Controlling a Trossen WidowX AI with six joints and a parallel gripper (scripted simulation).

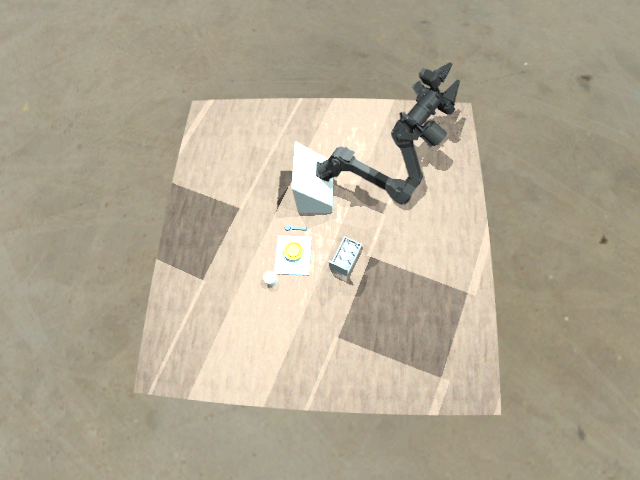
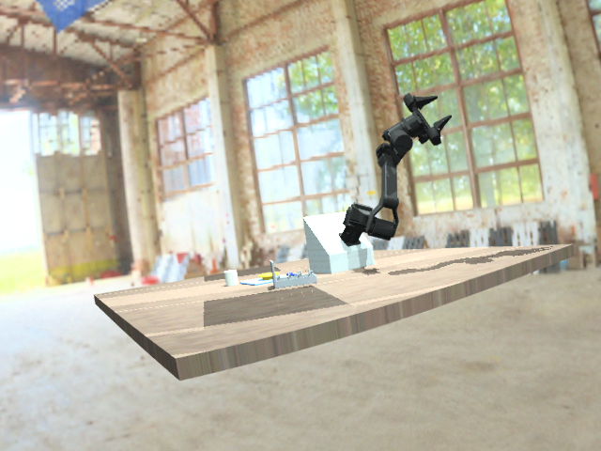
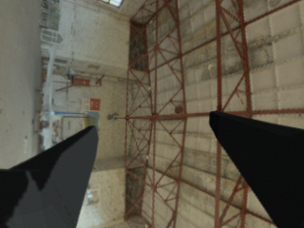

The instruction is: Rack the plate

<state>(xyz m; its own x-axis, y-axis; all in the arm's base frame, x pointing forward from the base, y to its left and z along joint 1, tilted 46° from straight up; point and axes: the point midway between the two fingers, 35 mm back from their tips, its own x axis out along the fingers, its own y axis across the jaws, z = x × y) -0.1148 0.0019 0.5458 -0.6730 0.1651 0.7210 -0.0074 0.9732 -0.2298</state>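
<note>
The yellow plate [image 1: 293,251] [image 2: 268,275] lies flat on a pale mat [image 1: 281,269], with a bluish edge showing under it. The dish rack [image 1: 346,255] [image 2: 297,280] stands on the table to the right of the mat in the top view, with rows of short rails and a taller panel at one end. My gripper [image 1: 454,72] [image 2: 443,106] [image 3: 154,124] is open and empty, high above the table's far right corner in the top view, well away from plate and rack. It points away from them; the wrist view shows only walls and roof beams between the fingers.
A white wedge-shaped block [image 1: 310,183] [image 2: 319,244] stands under the arm's base. A blue spoon [image 1: 297,227] lies between block and mat. A white cup [image 1: 269,277] [image 2: 231,277] stands by the mat's near left corner in the top view.
</note>
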